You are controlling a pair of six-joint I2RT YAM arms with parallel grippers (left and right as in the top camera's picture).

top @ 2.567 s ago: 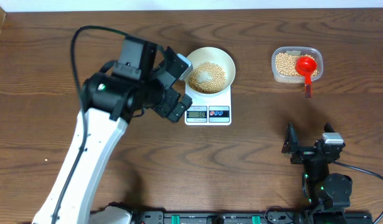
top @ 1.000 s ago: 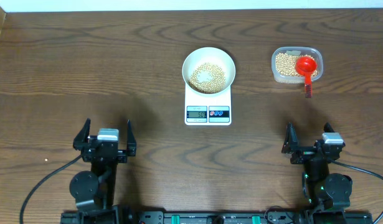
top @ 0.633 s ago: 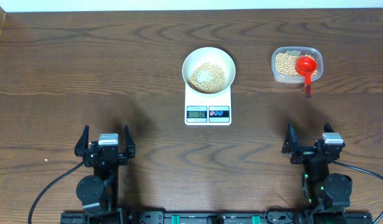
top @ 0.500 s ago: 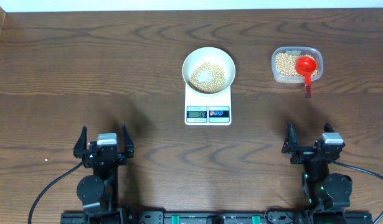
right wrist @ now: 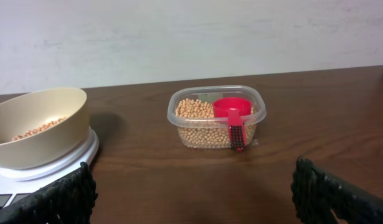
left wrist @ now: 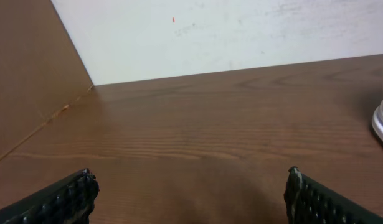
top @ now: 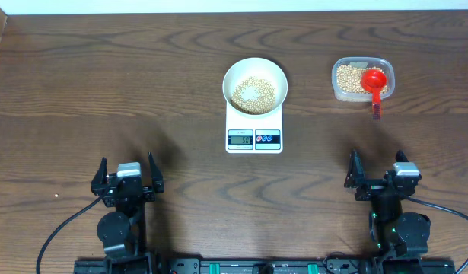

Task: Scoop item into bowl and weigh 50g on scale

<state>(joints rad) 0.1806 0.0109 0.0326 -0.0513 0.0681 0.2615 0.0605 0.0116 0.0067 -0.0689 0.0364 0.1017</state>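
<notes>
Where the left gripper point(top: 127, 163) rests: near edge of the table point(top: 142, 76), toward its left corner, well apart from everything else.
Left claw: fingers spread wide with nothing between them; its wrist view shows bare wood ahead and a sliver of the scale at the right border.
Bowl point(top: 227, 76): standing on the scale's platform, midway between the table's left and right edges, a little toward the far edge.
Beans point(top: 253, 93): a layer over the bowl's bottom, with a pale patch at its centre.
Scale point(top: 254, 138): under the bowl, display and two buttons facing the near edge; digits are lit but too small to read, perhaps three figures.
Tub point(top: 339, 93): clear plastic, toward the far right corner, well apart from the scale, holding more beans.
Scoop point(top: 374, 79): red, cup lying on the tub's beans, handle hanging over the tub's near rim.
Right gripper point(top: 376, 161): near edge, toward the right corner.
Right claw: fingers spread wide, empty, facing tub and scale.
</notes>
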